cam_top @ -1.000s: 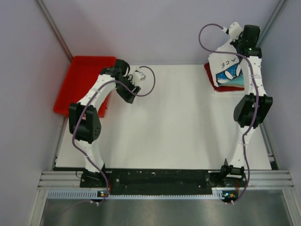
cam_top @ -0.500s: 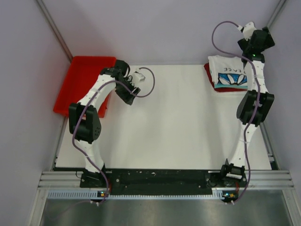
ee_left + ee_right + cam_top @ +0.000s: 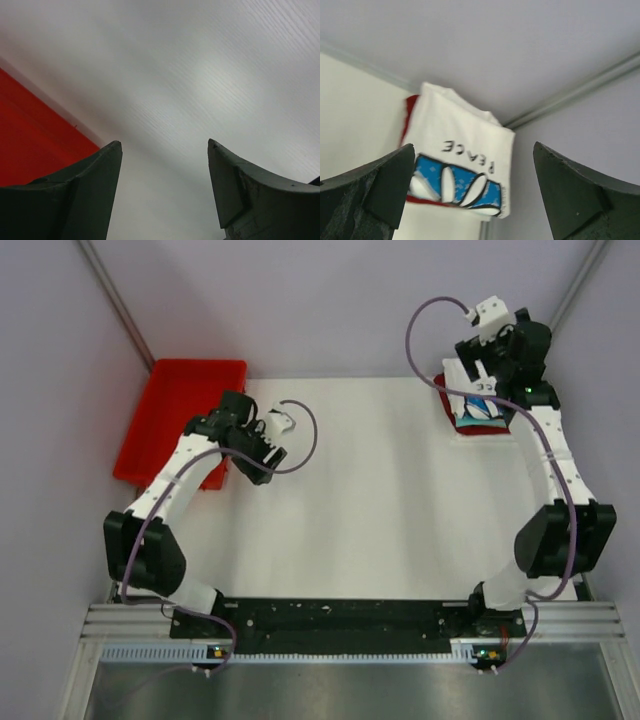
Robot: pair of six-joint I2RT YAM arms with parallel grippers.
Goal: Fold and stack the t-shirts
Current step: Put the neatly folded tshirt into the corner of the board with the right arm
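A folded white t-shirt (image 3: 465,145) with a blue-and-black flower print and the word PEACE lies on top of the pile of t-shirts (image 3: 478,410) in the table's far right corner. A dark red shirt (image 3: 410,107) shows as a thin edge under it. My right gripper (image 3: 473,145) hangs over the pile with its jaws wide apart and nothing between them; in the top view it (image 3: 478,368) covers part of the pile. My left gripper (image 3: 258,452) is open and empty above the bare white table (image 3: 200,75), next to the red tray.
The red plastic tray (image 3: 180,400) sits at the far left edge of the table, and its rim (image 3: 35,135) shows beside my left fingers. Grey walls and metal corner posts stand close behind the shirt pile.
My right gripper opened and let go of the white shirt, which dropped flat onto the pile; the gripper then swung left over it. My left arm drew back toward the near left.
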